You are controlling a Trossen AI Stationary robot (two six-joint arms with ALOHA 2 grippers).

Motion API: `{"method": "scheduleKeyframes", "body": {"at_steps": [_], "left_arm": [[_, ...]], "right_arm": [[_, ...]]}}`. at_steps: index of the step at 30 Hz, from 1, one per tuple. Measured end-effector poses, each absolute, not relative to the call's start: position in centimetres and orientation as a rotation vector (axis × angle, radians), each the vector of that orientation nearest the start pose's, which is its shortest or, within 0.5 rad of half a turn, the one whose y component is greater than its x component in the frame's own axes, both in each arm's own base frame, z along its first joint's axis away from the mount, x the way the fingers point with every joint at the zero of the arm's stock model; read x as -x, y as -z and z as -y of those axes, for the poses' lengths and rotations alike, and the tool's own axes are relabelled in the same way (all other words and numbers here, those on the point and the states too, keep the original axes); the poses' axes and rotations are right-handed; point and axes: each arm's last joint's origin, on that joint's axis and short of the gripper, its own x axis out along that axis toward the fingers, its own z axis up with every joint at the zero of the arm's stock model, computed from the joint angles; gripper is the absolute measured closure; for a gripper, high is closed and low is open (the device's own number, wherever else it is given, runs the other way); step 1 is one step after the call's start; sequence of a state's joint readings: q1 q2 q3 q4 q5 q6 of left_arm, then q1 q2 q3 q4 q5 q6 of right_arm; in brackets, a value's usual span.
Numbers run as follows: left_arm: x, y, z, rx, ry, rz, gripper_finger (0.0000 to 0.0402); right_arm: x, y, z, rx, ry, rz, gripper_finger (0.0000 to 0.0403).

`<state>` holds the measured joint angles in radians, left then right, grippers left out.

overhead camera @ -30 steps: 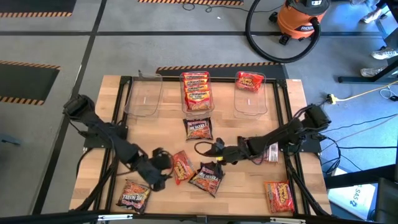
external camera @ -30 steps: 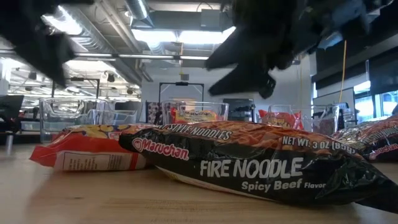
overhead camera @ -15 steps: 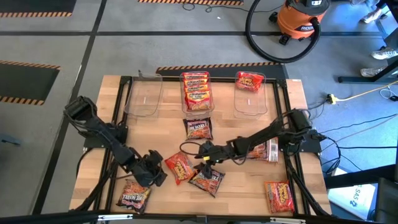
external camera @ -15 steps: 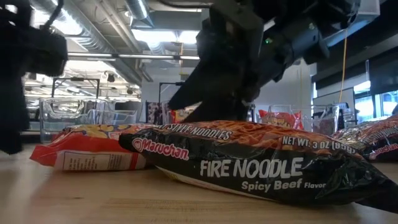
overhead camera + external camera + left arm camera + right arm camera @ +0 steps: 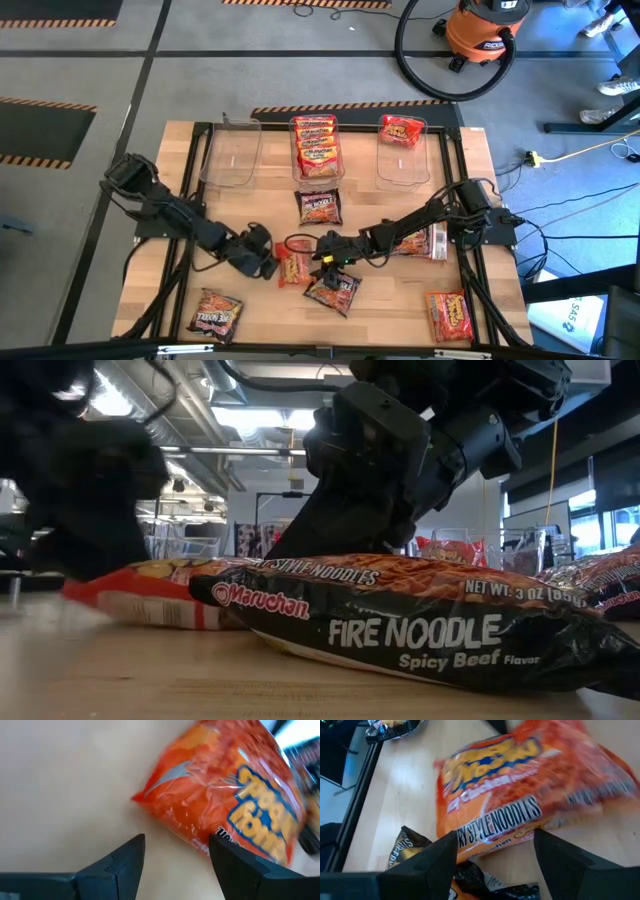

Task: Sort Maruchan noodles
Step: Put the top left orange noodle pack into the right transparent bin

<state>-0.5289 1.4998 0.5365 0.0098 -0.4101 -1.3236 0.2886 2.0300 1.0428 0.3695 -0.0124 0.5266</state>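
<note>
An orange packet [image 5: 220,805] is seen just ahead of the left fingers [image 5: 131,865] and right fingers [image 5: 436,865], both spread open, nothing gripped.

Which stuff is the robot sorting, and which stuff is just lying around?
For the job:
- orange packet
- dark packet
- other noodle packets, e.g.
- three tubs, e.g.

Just lying about:
- vacuum
- yellow cable

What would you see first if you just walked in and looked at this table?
Probably both robot arms meeting in the middle of the table: the left gripper and the right gripper, both open, close in on one orange noodle packet from either side. Next, the middle tub at the far edge, stacked with orange packets.
</note>
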Motion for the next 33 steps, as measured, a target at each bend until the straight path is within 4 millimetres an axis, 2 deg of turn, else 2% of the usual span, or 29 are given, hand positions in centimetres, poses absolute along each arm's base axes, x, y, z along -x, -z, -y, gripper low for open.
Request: {"method": "scheduleKeyframes", "body": {"at_steps": [7,11,15,22,29,33], "left_arm": [[-23.3,-13.4,9.1,0.728,-0.378,-0.728,0.0188],[-23.2,-14.6,8.9,0.763,-0.268,-0.764,0.0188],[-23.1,-15.4,8.7,0.793,-0.236,-0.754,0.0183],[-23.0,-15.6,8.4,0.898,-0.156,-0.843,0.0143],[-22.1,-15.1,9.1,1.023,-0.229,-0.942,0.0139],[-21.9,-15.1,9.7,1.056,-0.297,-0.890,0.0140]], "right_arm": [[-38.3,-11.1,-11.4,-0.405,-0.122,-0.687,0.0159],[-38.3,-11.1,-11.4,-0.382,-0.126,-0.694,0.0159],[-38.3,-11.1,-11.3,-0.374,-0.113,-0.691,0.0159],[-38.3,-11.1,-11.3,-0.363,-0.102,-0.682,0.0159],[-38.3,-11.1,-11.3,-0.349,-0.107,-0.681,0.0159],[-38.3,-11.1,-11.3,-0.340,-0.110,-0.679,0.0159]]}}
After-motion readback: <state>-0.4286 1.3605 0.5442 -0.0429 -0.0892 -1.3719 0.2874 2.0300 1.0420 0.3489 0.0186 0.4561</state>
